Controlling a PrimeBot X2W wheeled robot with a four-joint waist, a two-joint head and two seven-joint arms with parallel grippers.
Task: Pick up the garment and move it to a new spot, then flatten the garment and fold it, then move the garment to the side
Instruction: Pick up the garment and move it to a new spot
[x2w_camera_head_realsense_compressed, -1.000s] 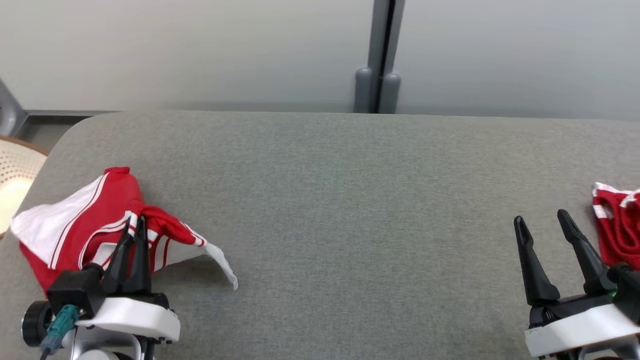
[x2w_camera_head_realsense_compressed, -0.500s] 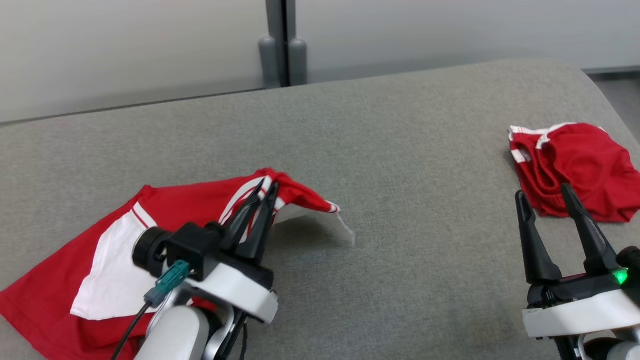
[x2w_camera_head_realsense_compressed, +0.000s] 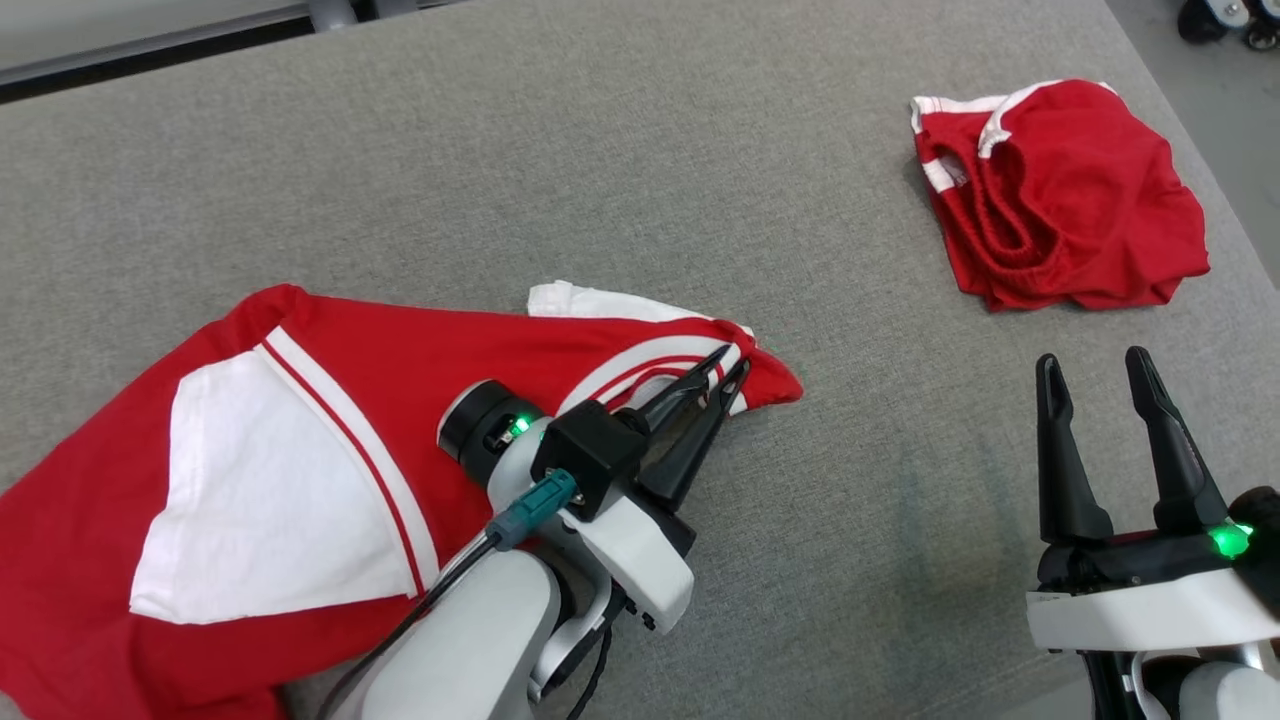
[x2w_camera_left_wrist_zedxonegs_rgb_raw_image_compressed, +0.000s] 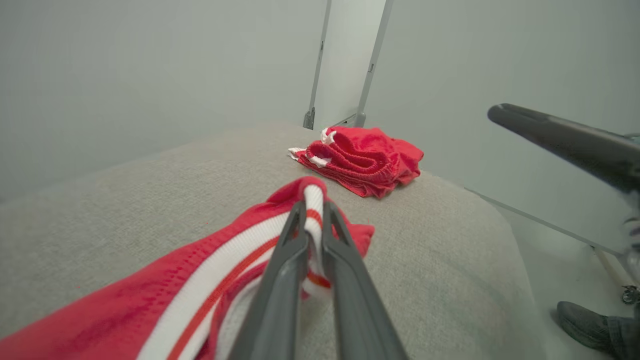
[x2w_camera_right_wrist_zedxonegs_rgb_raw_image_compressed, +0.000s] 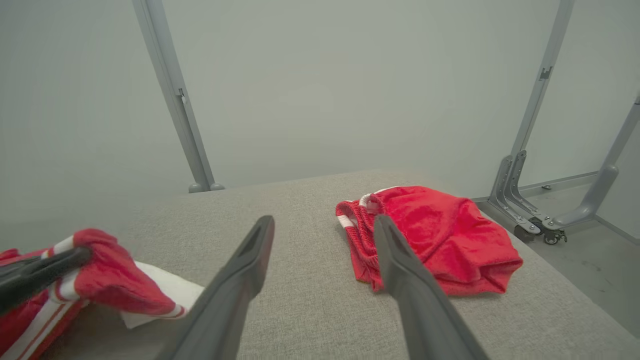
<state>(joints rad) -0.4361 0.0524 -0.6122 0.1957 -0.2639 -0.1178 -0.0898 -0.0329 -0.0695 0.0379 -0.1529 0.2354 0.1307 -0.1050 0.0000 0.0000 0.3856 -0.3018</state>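
The garment (x2w_camera_head_realsense_compressed: 330, 400) is a red top with white panels and striped trim, spread over the left of the grey padded table (x2w_camera_head_realsense_compressed: 600, 150). My left gripper (x2w_camera_head_realsense_compressed: 730, 365) is shut on its striped edge at the garment's right end, and the fold of trim sits pinched between the fingertips (x2w_camera_left_wrist_zedxonegs_rgb_raw_image_compressed: 312, 205). The held fold (x2w_camera_right_wrist_zedxonegs_rgb_raw_image_compressed: 110, 280) is raised slightly off the table. My right gripper (x2w_camera_head_realsense_compressed: 1090, 362) stands open at the lower right with nothing between its fingers (x2w_camera_right_wrist_zedxonegs_rgb_raw_image_compressed: 325, 220), apart from the garment.
A second red piece, bunched shorts with white trim (x2w_camera_head_realsense_compressed: 1070, 190), lies near the table's right edge, just beyond my right gripper. Floor, metal frame feet with casters (x2w_camera_right_wrist_zedxonegs_rgb_raw_image_compressed: 530, 220) and a person's shoe (x2w_camera_left_wrist_zedxonegs_rgb_raw_image_compressed: 585, 320) lie past that edge.
The head camera has swung right and down. My left gripper, still shut on the striped edge, has dragged the garment toward the table's middle, and it now lies more spread out. The right gripper stays open.
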